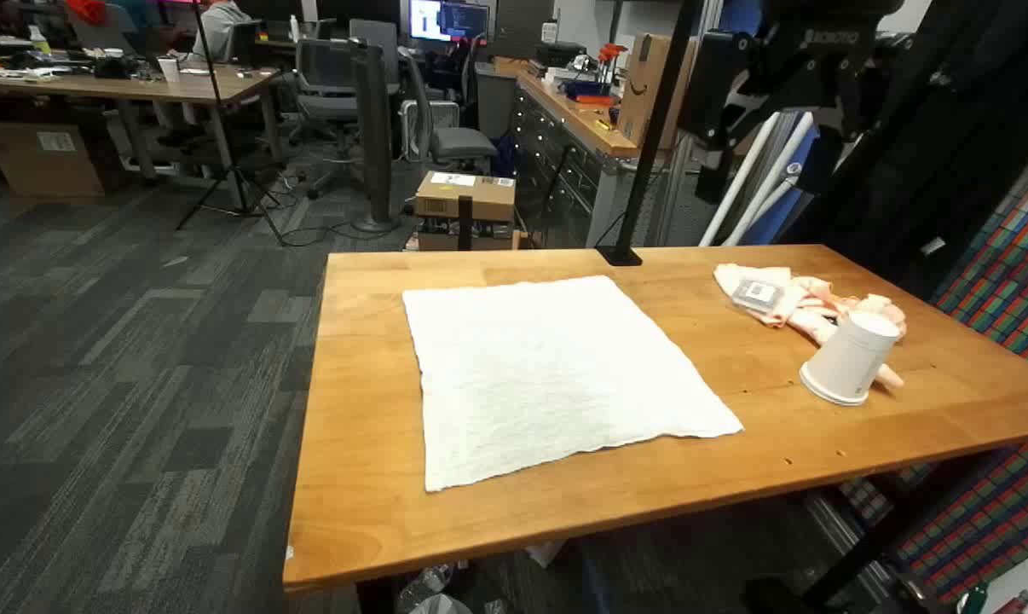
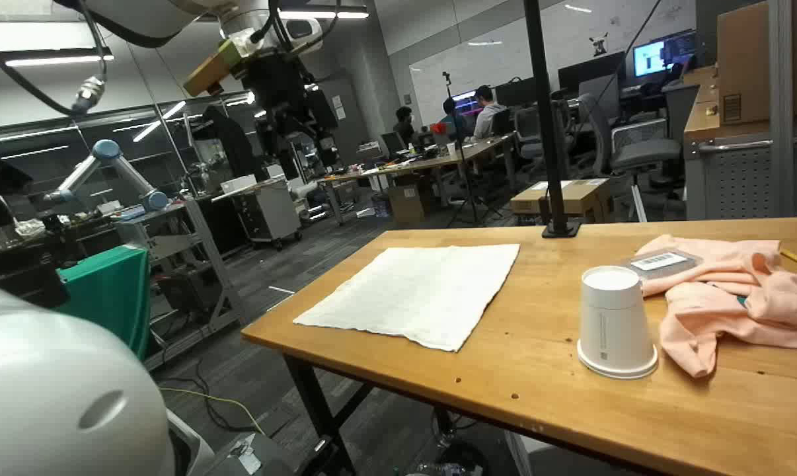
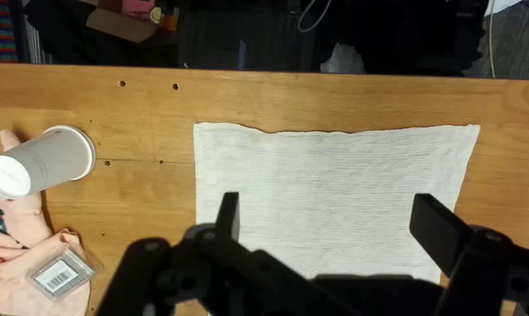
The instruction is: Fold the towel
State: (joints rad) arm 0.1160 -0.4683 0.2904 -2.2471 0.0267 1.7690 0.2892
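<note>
We find the towel point(image 1: 557, 375) laid out flat on the desk point(image 1: 356, 418) in a single layer, no edge turned over, so we judge the folding has not yet begun. Spread like this, it presumably offers its corners to be picked from any side, and it lies well apart from the cup point(image 2: 613, 324) and the peach cloth point(image 2: 768, 320), which should let a lifted edge swing across without snagging on either. The cup stands upside down, wide rim on the desk, a stance that likely keeps it steady; just beside it the cloth is rumpled, with a small labelled case point(image 2: 664, 262) resting on top, and we take all three as outside the job. The fingers point(image 3: 437, 232) are parted wide and have hold of nothing; in the wrist view they appear over the towel, while both exterior views show them high above the desk, a pose we read as waiting, with room to choose a corner. Next, we think, they must come down and pinch an edge; the towel lies so flush that it may slip away, though its wavy side could give a better start.
</note>
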